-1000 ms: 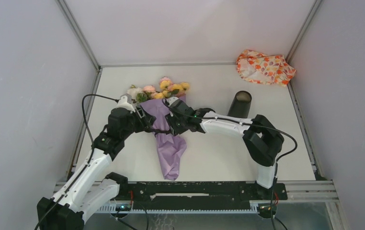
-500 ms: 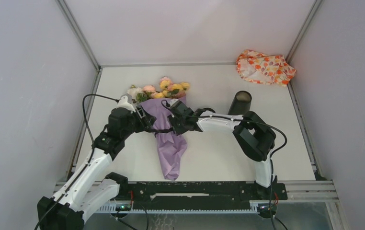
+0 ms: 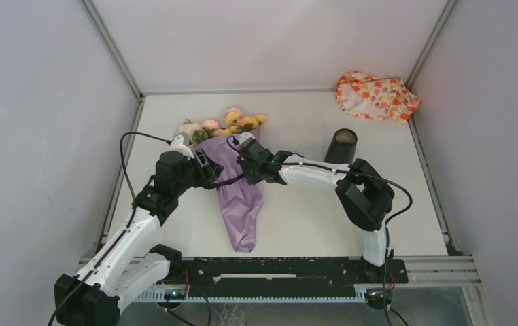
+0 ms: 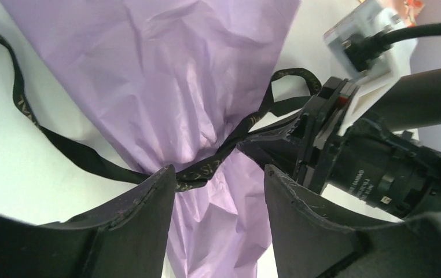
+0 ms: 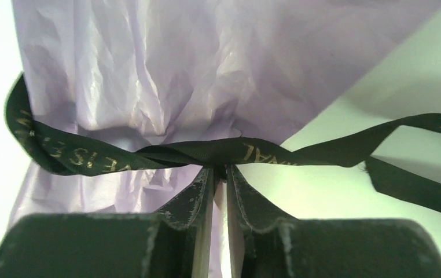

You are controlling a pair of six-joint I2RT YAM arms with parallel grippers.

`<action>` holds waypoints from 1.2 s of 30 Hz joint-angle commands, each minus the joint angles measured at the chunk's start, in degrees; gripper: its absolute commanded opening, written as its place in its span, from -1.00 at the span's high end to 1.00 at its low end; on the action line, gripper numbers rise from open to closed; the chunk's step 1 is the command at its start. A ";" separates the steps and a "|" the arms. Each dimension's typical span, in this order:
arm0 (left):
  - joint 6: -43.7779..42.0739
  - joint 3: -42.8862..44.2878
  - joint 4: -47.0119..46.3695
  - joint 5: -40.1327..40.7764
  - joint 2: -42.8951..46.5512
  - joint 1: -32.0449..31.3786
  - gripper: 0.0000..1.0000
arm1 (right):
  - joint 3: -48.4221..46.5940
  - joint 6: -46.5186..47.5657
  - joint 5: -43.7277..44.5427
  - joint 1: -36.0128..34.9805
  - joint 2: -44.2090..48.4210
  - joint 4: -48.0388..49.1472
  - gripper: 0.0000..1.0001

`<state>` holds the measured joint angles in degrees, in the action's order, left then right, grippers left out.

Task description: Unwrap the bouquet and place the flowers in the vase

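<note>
Barely begun: the bouquet (image 3: 237, 183) lies flat on the white table (image 3: 311, 217), fully wrapped in its lilac paper (image 4: 166, 75), between the two claws. The right claw (image 5: 221, 172) is closed to a thin slit. Its tips nip the black ribbon (image 5: 253, 152) right at the knot where it cinches the paper's waist, and ribbon tails trail off to either side. The left claw (image 4: 218, 174) faces it from the other side of the bouquet, standing open with nothing gripped. Its jaws hover well above the paper, and the ribbon lies below the fingers, touching neither. The flowers (image 3: 226, 124), with yellow, pink and cream heads, poke out of the wrap just beyond both claws, toward the far side of the table. The vase (image 3: 342, 145), a small black cylinder with no flowers in it, stands off to the right of the right claw, well apart from it. Judged from this, nothing is finished: the ribbon is still tied, the paper has yet to come off, and every stem has yet to go into the vase.
</note>
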<state>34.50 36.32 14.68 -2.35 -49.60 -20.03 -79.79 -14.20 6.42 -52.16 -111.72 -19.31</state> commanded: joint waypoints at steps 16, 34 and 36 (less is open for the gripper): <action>-0.14 -2.17 -5.38 -6.21 0.00 -0.89 -0.28 | -1.62 1.00 1.28 0.26 5.57 -0.80 0.36; 0.66 -1.89 -6.88 -9.32 -1.01 -2.47 -0.30 | -1.68 2.58 1.23 -2.71 -0.23 -2.27 0.22; 2.29 -3.44 -10.36 -11.82 -1.30 -2.95 -0.31 | -2.49 2.36 2.73 -1.96 -2.24 -2.86 0.22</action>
<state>34.63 33.63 10.90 -9.67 -51.35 -21.80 -80.42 -12.91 7.05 -54.85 -111.11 -21.30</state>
